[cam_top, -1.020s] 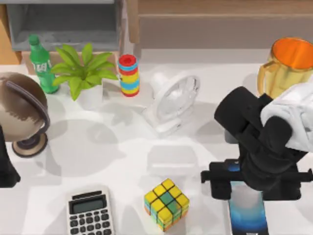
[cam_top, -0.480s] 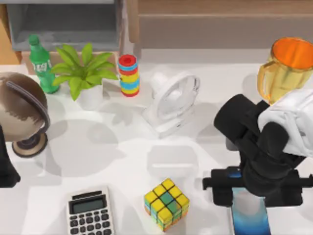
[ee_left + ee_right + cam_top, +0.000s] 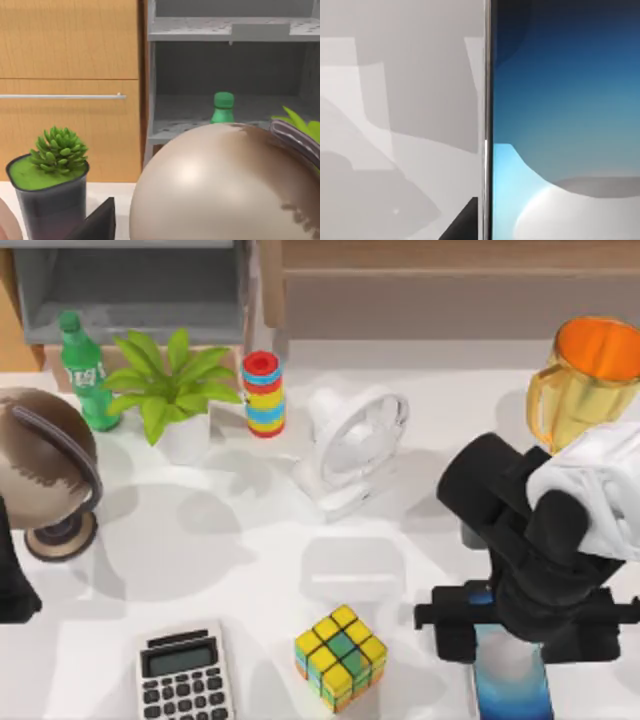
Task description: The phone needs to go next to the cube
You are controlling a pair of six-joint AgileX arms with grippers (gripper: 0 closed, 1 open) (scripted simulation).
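While state of fingers unclear, right end effector (image 3: 520, 625) over phone (image 3: 512, 680), right of cube (image 3: 341, 656).

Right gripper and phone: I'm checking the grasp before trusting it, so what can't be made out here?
- Top view: the right gripper hangs over the phone; its body hides the fingers and the phone's far end.
- Top view: the picture's lower edge cuts off the phone's near end.
- Right wrist view: the phone's side edge shows, with a dark fingertip right up against it.
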